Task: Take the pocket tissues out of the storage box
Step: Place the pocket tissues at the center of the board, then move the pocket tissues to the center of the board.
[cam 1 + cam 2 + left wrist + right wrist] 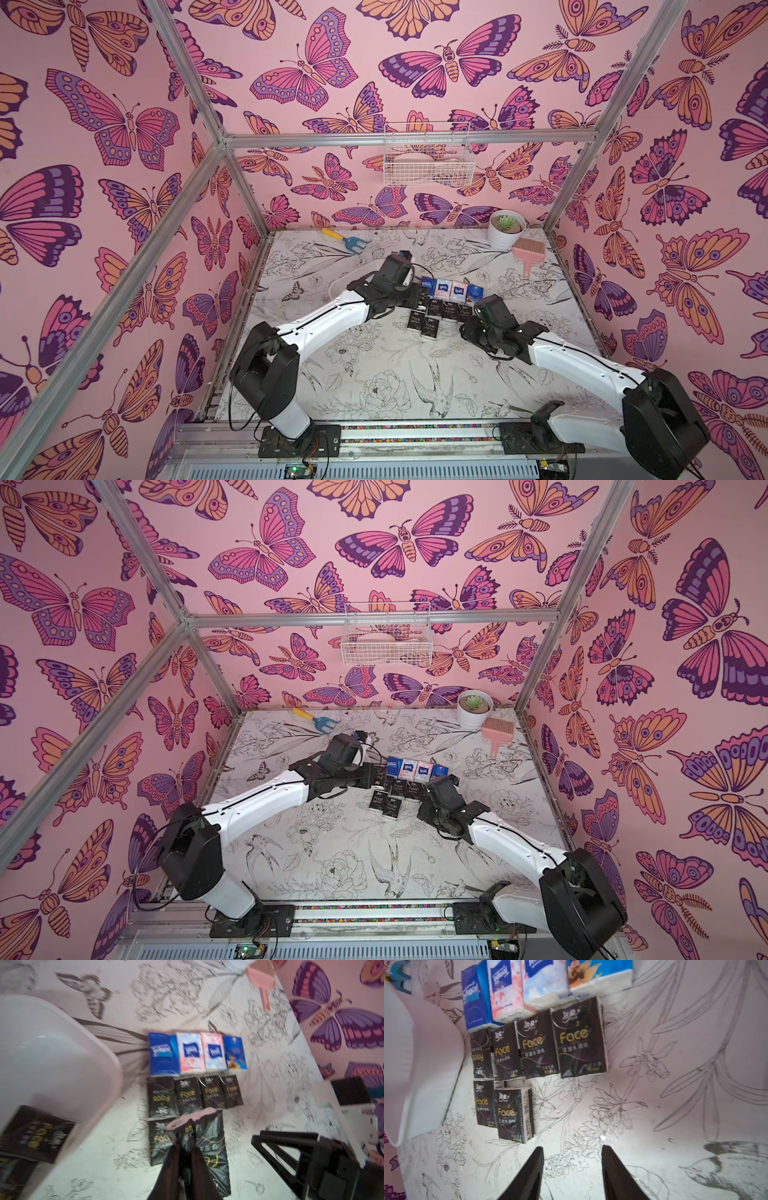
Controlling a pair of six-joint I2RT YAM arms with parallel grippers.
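Left wrist view: left gripper (185, 1140) clamped on black gold-lettered tissue packet (209, 1147), just beside black packets already on floral-print table (259, 1105). Other pocket tissues (214, 1053) lie on table in rows: four blue, white and pink ones, then black ones. Shallow white plastic storage box (52, 1053) just beside rows. Right wrist view: right gripper (572, 1147) jaws apart, empty, near black packets.
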